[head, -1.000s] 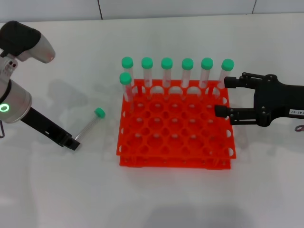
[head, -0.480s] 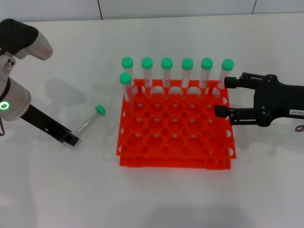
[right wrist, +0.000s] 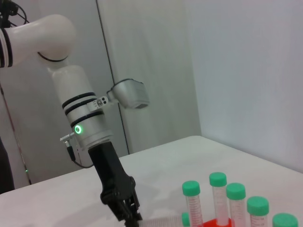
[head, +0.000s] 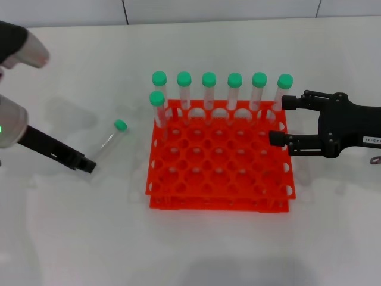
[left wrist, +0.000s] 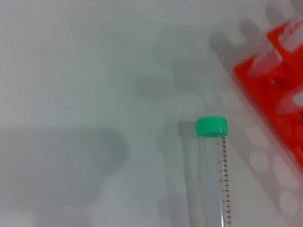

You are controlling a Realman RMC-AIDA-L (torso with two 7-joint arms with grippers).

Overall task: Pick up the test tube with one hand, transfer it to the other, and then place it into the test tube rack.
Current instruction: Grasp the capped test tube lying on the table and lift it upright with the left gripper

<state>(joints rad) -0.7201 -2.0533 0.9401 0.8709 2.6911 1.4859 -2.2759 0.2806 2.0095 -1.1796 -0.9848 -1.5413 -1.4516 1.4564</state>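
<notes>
1. On the table (head: 196, 250), near its middle: the test tube rack (head: 219, 159).
2. In the rack's back row: six capped tubes (head: 234, 90), upright; a seventh (head: 158, 109) in the next row forward, at the left end.
3. Left of the rack, apart from it: the test tube (head: 111, 139), held by its lower end in the left gripper (head: 89, 166).
4. At the rack's right edge: the right gripper (head: 280, 121), jaws spread.

Left gripper (head: 89, 166) at near-left, black, narrow, pointing down and toward centre; jaws closed on the tube at tip. Silver-grey arm (head: 9, 122) slants up behind it, green ring light on wrist. Right gripper (head: 278, 121) reaches in level from right, white label on body, fingers (head: 296, 102) spread wide apart.
</notes>
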